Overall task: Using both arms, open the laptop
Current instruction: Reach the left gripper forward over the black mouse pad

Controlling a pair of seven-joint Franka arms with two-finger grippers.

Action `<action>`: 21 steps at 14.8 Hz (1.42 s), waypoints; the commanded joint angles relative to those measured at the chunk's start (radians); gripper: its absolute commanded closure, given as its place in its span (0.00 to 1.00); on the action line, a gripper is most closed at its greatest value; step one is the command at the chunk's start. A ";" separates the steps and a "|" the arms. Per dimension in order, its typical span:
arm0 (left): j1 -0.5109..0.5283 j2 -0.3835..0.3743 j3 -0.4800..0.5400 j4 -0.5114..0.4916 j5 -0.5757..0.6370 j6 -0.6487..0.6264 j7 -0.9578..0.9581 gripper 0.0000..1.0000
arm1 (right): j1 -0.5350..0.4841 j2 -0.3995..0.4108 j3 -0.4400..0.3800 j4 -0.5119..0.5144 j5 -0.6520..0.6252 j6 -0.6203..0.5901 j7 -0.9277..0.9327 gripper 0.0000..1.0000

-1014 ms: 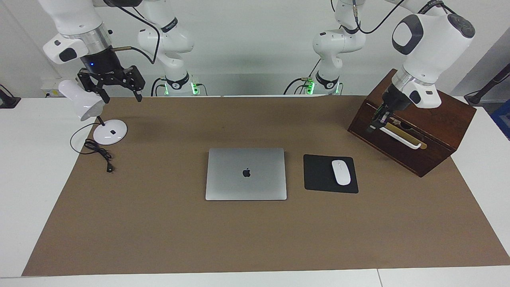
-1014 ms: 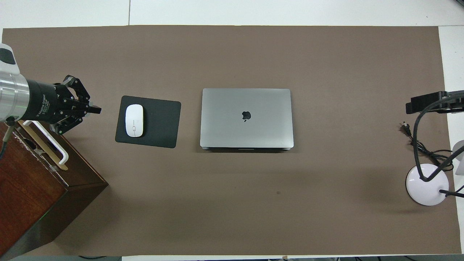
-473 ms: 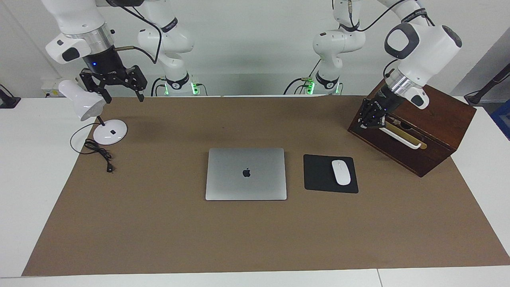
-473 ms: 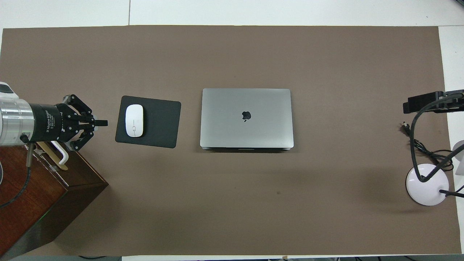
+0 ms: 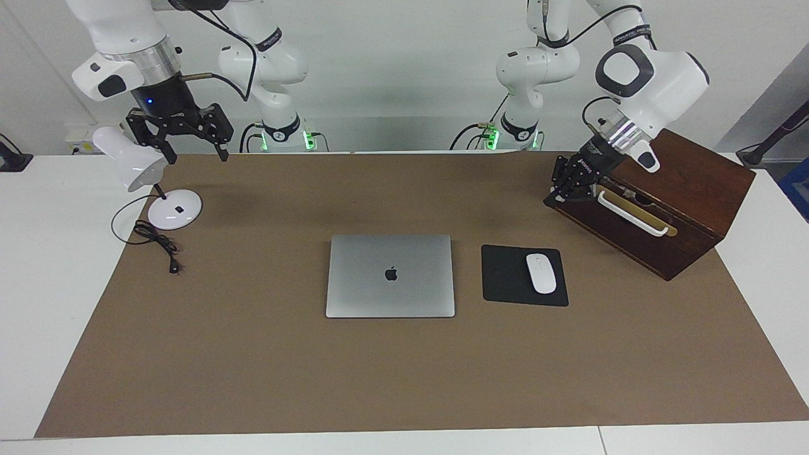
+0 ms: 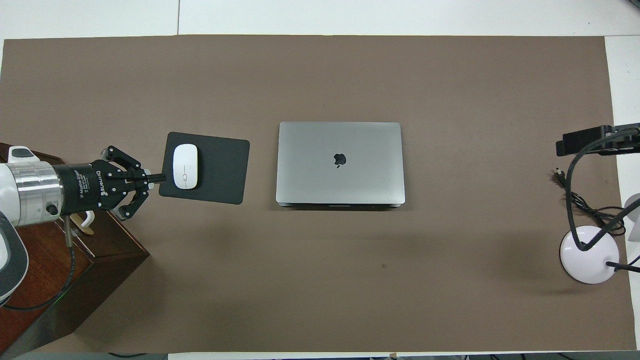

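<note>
One high camera looks across the table (image 5: 38,265) toward the arm bases, another hangs above the robots' end looking steeply down and forward, both well back, sharing the brown mat (image 5: 253,379) half a turn apart.

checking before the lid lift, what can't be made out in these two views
- Laptop: the seam between lid and base is hidden in the facing view, and in the overhead view it is only a thin dark strip at the edge nearest the robots, too thin to read.
- Right hand: cut off by the overhead view's edge.
- Wooden box: its white handle is mostly covered by the left arm in the overhead view.
</note>
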 commanded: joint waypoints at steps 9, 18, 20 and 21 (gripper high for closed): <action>-0.174 -0.056 -0.002 -0.223 -0.230 0.362 -0.377 1.00 | -0.001 -0.023 -0.004 -0.027 0.016 0.027 -0.027 0.00; -0.413 -0.057 -0.002 -0.346 -0.463 0.648 -0.262 1.00 | -0.015 -0.026 -0.010 -0.027 0.016 0.012 -0.026 0.00; -0.413 -0.053 -0.002 -0.346 -0.606 0.642 -0.134 1.00 | -0.013 -0.041 -0.014 -0.022 0.016 0.012 -0.024 0.00; -0.413 -0.039 -0.002 -0.346 -0.680 0.639 -0.037 1.00 | -0.015 -0.052 -0.014 -0.022 0.016 0.010 -0.026 0.00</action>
